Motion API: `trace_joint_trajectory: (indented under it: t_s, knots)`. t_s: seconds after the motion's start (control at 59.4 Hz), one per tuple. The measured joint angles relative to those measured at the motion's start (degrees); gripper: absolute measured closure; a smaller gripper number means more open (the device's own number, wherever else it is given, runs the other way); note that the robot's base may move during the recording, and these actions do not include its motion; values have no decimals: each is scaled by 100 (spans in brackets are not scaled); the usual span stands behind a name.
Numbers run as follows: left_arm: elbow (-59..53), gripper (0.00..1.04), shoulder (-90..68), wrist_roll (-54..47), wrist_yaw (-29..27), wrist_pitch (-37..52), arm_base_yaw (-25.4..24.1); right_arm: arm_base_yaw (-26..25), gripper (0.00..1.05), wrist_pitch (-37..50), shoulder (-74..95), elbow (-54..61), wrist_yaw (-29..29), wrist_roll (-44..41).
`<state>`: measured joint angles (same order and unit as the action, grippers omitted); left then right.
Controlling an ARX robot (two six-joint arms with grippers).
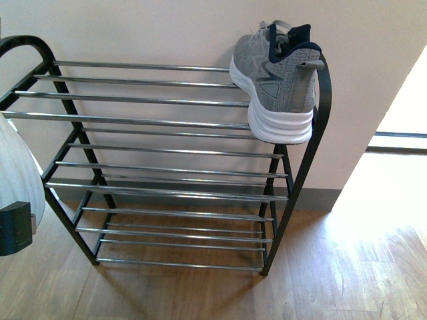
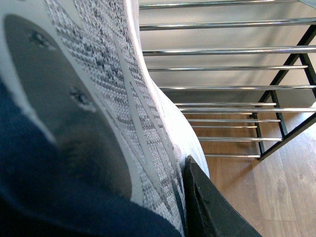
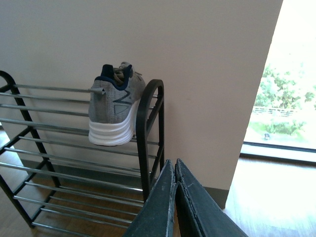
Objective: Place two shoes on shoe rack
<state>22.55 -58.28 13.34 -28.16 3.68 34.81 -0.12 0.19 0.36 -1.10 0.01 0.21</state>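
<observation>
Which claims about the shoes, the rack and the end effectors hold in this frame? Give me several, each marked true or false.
1. A grey sneaker sits on the top tier of the shoe rack, at its right end. True.
2. The right end effector is carrying a shoe. False: its fingers are closed together with nothing between them.
3. A second sneaker is off the rack, held in the left end effector. True.
4. Pale blue slides fill the rack's bottom tier. False: the grey sneaker on top is the only shoe on the rack.
</observation>
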Motion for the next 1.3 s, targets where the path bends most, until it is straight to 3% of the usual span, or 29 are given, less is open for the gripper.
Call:
trace_joint_trajectory:
  t_s: [0.067,0.118,0.236,0.556,0.606,0.673,0.977,1.296]
  knots:
    - [0,102,0,0,-7,0,0,0,103,0,0,0,0,0]
    - [0,102,0,0,-15,2,0,0,98,0,0,0,0,-4]
    - [0,102,0,-2,-11,0,0,0,71,0,0,0,2,-4]
    - [0,102,0,-2,-11,0,0,0,15,0,0,0,2,-4]
    - [-153,102,-68,46,-219,625,44,0,8,0,0,0,2,-2]
    - [-94,102,-299,17,-142,1338,37,0,9,0,-2,0,0,-4]
    - [1261,102,-1510,-737,1838,831,-479,0,9,0,-2,0,2,-4]
    - [2640,102,-2927,-1178,2481,321,-1165,2,9,0,-4,0,0,-4]
